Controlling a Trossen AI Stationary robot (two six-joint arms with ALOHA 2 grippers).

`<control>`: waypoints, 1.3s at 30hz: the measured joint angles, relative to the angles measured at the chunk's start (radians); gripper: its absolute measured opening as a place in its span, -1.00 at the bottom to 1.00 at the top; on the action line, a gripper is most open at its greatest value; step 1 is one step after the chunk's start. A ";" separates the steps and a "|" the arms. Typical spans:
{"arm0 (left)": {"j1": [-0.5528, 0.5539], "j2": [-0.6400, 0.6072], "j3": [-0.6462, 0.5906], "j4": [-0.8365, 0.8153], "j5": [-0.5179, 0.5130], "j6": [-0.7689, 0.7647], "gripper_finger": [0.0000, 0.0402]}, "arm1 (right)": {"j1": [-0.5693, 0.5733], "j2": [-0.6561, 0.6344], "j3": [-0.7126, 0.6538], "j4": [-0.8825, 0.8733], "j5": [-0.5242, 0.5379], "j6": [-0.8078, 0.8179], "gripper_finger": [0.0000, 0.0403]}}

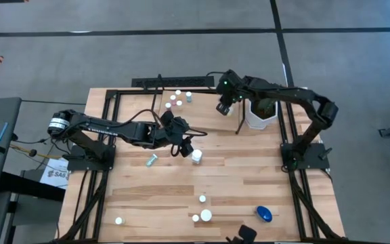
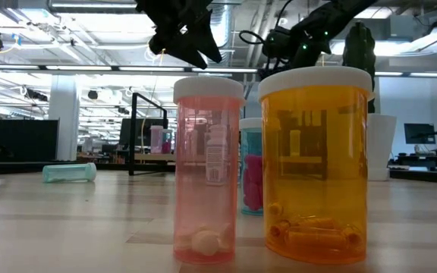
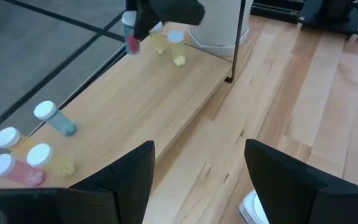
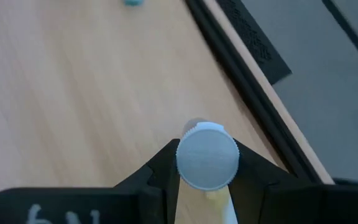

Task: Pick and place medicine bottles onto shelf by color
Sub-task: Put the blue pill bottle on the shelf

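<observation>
My right gripper [image 1: 223, 106] hangs over the shelf [image 1: 205, 102] near its right end, shut on a white-capped, teal medicine bottle [image 4: 207, 157]. My left gripper [image 1: 185, 146] stands open above the table's middle, just left of an upright white-capped bottle [image 1: 196, 156]; nothing is between its fingers [image 3: 129, 180]. Several bottles [image 3: 39, 134] stand on the shelf's left end. A teal bottle [image 1: 152, 160] lies on its side on the table. A pink [image 2: 207, 167], an orange [image 2: 315, 159] and a teal bottle [image 2: 252, 171] stand upright near the front edge. My right gripper pinches the bottle's white cap [image 4: 185, 163] between its two fingers, one on each side. The fingers slant down from above toward the shelf board. The body points away below the cap; whether its base rests on the board is hidden by the cap and fingers.
A white pot with a green plant [image 1: 261, 112] stands right of the shelf, close to my right gripper. A larger blue object [image 1: 264, 214] lies near the front right, and a small white-capped one [image 1: 118, 220] stands at the front left. Bare wood lies between the shelf and the front bottles.
</observation>
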 joint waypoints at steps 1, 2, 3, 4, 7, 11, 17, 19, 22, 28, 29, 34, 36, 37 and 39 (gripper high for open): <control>0.000 0.000 0.000 0.000 0.000 0.000 0.18 | 0.009 0.000 0.000 0.003 0.000 -0.030 -0.37; 0.000 0.000 0.000 0.000 0.000 0.000 0.18 | 0.016 0.000 0.000 0.006 0.000 -0.060 -0.37; 0.000 0.000 0.000 0.000 0.000 0.000 0.18 | 0.023 0.000 0.000 0.006 0.000 -0.088 -0.37; 0.000 0.000 0.000 0.000 0.000 0.000 0.18 | 0.030 0.000 0.000 0.006 0.000 -0.113 -0.37; 0.000 0.000 0.000 -0.001 0.002 0.000 0.18 | 0.043 -0.001 0.000 0.020 0.002 -0.166 -0.37; 0.000 0.000 0.000 -0.001 0.008 -0.001 0.18 | 0.036 -0.001 0.000 0.035 0.003 -0.175 -0.37; 0.000 0.000 0.000 -0.002 0.011 -0.005 0.18 | 0.012 0.036 0.024 0.021 0.006 -0.215 -0.37; 0.000 0.000 0.000 -0.002 0.011 -0.006 0.18 | 0.010 0.077 0.062 0.014 0.007 -0.215 -0.37; 0.000 0.000 0.000 -0.004 0.014 -0.007 0.18 | 0.002 0.147 0.139 -0.084 0.014 -0.217 -0.37; 0.000 0.000 0.000 -0.024 0.020 -0.007 0.18 | -0.002 0.252 0.278 -0.183 0.010 -0.217 -0.37; 0.000 0.000 0.000 -0.031 0.019 -0.007 0.18 | -0.002 0.267 0.291 -0.188 0.009 -0.216 -0.37; 0.000 0.000 0.000 -0.069 0.017 -0.013 0.18 | -0.002 0.312 0.316 -0.190 0.001 -0.214 -0.37; 0.000 0.000 0.000 -0.078 0.016 -0.013 0.18 | -0.002 0.325 0.316 -0.187 -0.007 -0.215 -0.37; 0.000 0.000 0.000 -0.082 0.014 -0.013 0.18 | -0.002 0.328 0.316 -0.185 -0.015 -0.215 -0.37; 0.000 0.000 0.000 -0.083 0.014 -0.012 0.18 | -0.002 0.336 0.319 -0.179 -0.019 -0.215 -0.37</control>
